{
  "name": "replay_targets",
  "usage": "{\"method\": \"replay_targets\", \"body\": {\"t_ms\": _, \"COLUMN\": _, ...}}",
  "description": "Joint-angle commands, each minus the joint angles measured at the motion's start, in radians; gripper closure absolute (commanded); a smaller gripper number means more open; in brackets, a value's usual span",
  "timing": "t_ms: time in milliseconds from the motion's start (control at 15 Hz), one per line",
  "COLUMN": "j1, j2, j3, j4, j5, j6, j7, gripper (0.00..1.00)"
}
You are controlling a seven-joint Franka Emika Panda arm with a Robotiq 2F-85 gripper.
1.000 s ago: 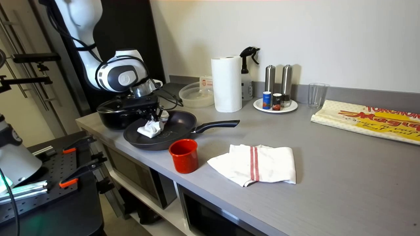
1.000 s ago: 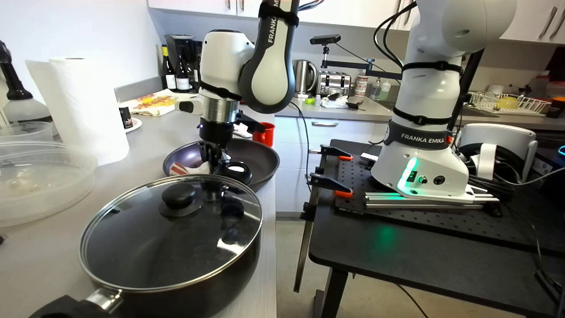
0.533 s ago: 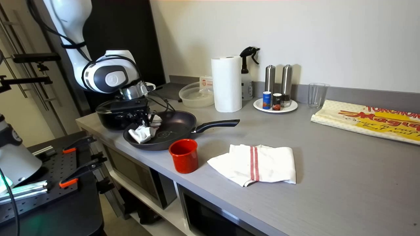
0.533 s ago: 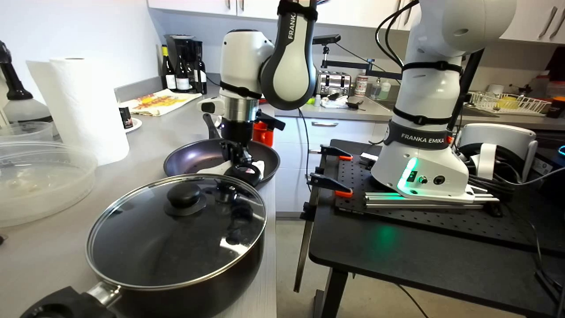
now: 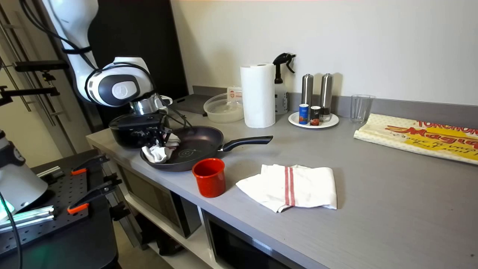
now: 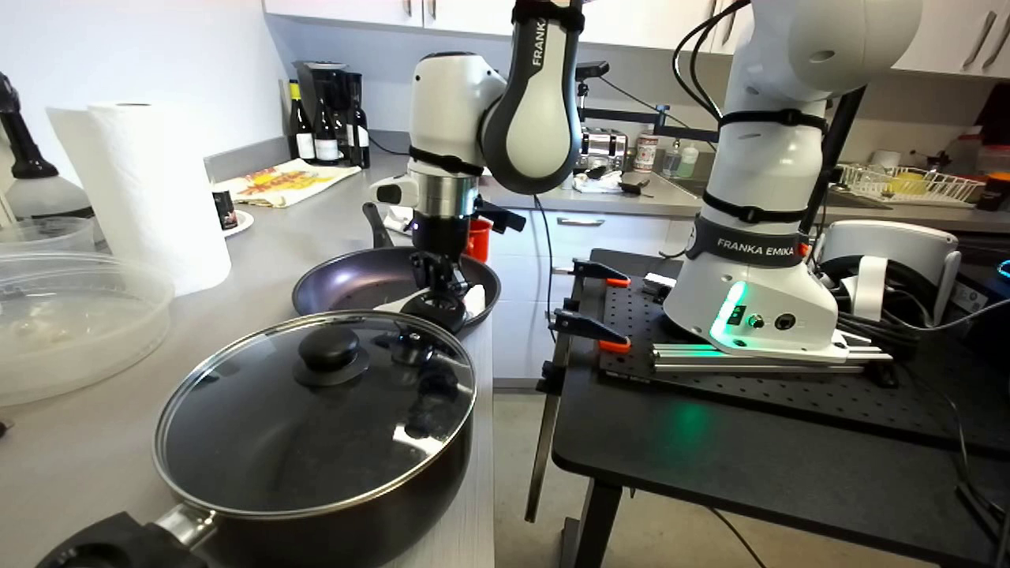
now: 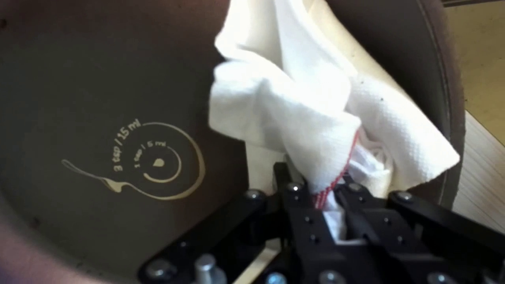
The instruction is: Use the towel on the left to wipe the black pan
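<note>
Inside the black pan (image 5: 201, 144), in an exterior view, holding the bunched towel (image 5: 155, 153) nearer the rim than before. In an exterior view, shifted toward the counter's edge (image 6: 478, 473). In the wrist view, pinching that towel in the gripper (image 7: 315, 175).

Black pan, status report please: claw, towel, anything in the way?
Claw shut on bunched towel. Towel inside black pan. Red cup and lidded pot close by, both outside it.
</note>
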Motion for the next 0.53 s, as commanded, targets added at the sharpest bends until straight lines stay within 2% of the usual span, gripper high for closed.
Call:
{"method": "replay_targets", "body": {"t_ms": 0, "j1": -0.022, "j2": 0.028, "j3": 0.05, "j4": 0.018, "j5": -0.024, "j6": -0.007, "j7": 0.012, "gripper": 0.96}}
{"method": "replay_targets", "body": {"t_ms": 133, "j1": -0.045, "j2": 0.049, "j3": 0.085, "j4": 0.034, "j5": -0.022, "j6": 0.007, "j7": 0.005, "gripper": 0.96}}
{"method": "replay_targets", "body": {"t_ms": 467, "j1": -0.042, "j2": 0.072, "j3": 0.073, "j4": 0.064, "j5": -0.028, "j6": 0.066, "j7": 0.012, "gripper": 0.96}}
